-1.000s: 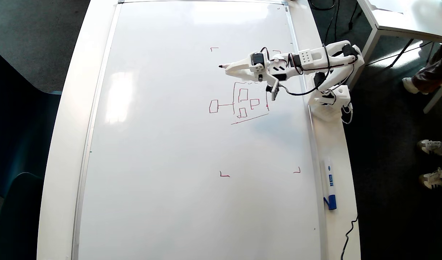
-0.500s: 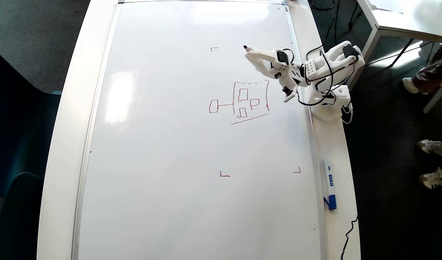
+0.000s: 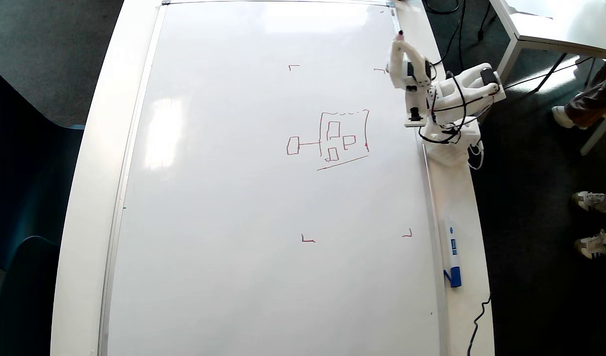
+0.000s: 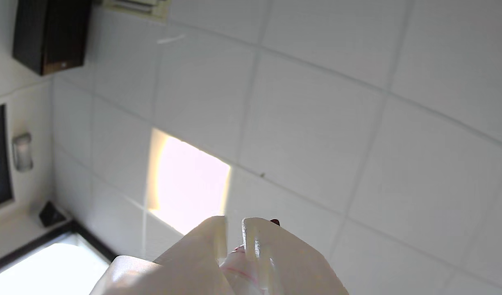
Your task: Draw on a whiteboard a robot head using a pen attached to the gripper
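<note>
the robot head (image 3: 335,141) is a thin red line drawing on the whiteboard (image 3: 223,198), right of the board's middle in the overhead view. it is a rough square outline with three little rectangles inside; its top edge is broken and wavy, and a slanted stroke runs just under it. a short stalk leads left from the outline to a small box, so the drawing's long axis runs left to right across the view, box end to the left. four small red corner marks lie around it, well apart from it.

the pen (image 3: 399,35) shows only as a dark tip at the tool's (image 3: 399,42) end, near the board's upper right edge and well apart from the drawing. in the wrist view the tool (image 4: 233,223) points at a tiled ceiling, its two pale fingers nearly together around a white barrel with red print between them, a red tip just past them.

the arm (image 3: 431,94) is folded back over its base on the table (image 3: 461,198) beside the board. a blue-capped marker (image 3: 452,257) lies on the table along the board's right edge.
</note>
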